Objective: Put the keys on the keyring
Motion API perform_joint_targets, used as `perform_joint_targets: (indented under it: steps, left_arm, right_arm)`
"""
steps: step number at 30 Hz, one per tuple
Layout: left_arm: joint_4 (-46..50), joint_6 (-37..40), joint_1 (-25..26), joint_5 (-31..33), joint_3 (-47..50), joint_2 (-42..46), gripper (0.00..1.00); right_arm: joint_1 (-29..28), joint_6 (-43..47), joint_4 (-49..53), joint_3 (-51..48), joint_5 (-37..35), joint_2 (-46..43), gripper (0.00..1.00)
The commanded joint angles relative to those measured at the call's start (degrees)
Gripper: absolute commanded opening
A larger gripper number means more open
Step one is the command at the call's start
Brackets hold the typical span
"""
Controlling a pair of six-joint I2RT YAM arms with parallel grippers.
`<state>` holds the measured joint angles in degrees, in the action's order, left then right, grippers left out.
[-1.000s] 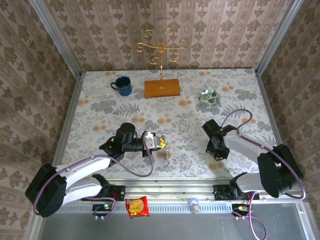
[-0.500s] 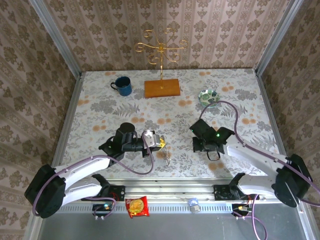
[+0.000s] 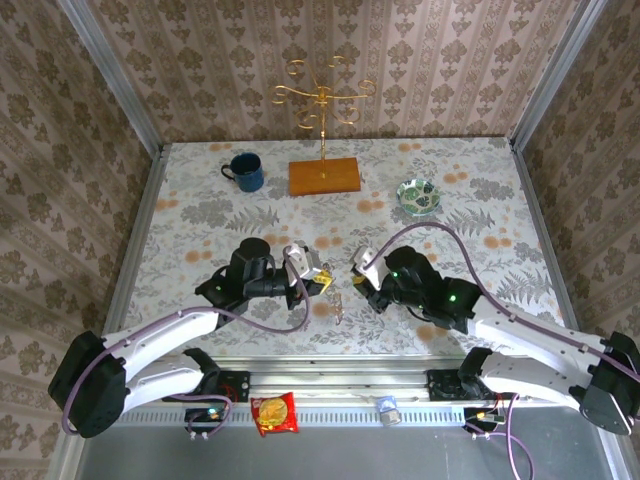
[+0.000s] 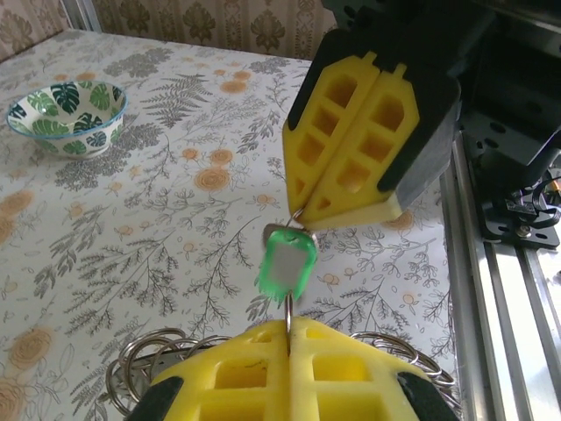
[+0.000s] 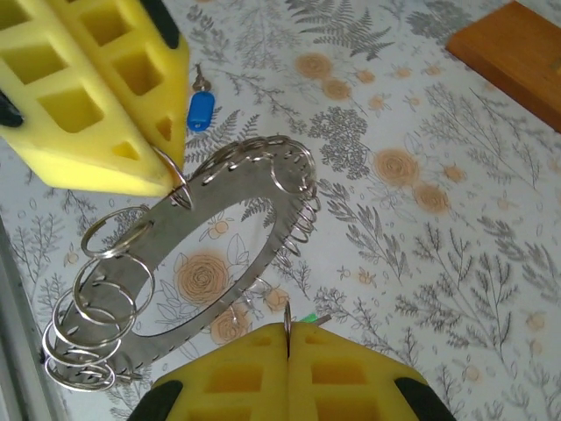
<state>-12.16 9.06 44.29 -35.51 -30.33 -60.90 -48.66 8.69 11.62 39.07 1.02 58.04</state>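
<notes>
- Floral-print cloth covers the surface [image 3: 450, 160], which is boxed in by patterned wallpaper on three sides.
- The keyring [image 5: 230, 186] is a wide, flat grey ring strung with many small wire loops. It hangs tilted over the near middle of the surface, between the two arms.
- The green key [image 4: 283, 266] is just at the keyring's rim, its plastic head showing at the tip of the right end effector [image 5: 287, 338].
- The blue key [image 5: 201, 110] lies flat on the surface just beyond the keyring, apart from it.
- The left end effector [image 4: 287, 333] has its fingers pressed fully together, nipping a small wire loop at the keyring's rim.
- The right end effector is likewise closed tight, pinching the green key's metal end. Whether that key is threaded onto a loop cannot be told.
- Well beyond the keyring, a wooden base [image 3: 324, 176] carries a gold branched stand [image 3: 322, 95].
- A blue mug [image 3: 245, 172] sits beyond the keyring to its left, and a leaf-patterned bowl [image 4: 66, 140] sits beyond it to its right.
- A snack packet [image 3: 274, 413] lies nearer than the keyring, on the front rail.
</notes>
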Motion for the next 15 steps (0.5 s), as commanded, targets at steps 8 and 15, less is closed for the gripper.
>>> perform_joint_targets:
  steps: [8,15]
  left_arm:
    - [1.14,-2.77,0.61,-0.97,-3.74,-1.22,0.0]
    - [2.23,-3.06,0.62,-0.97,-4.39,-1.76,0.0]
  right_arm:
    - [-1.3,14.25,-3.1,3.94,3.72,4.77,0.0]
    - [-1.61,16.05,-5.12,3.74,-0.08,4.34,0.0]
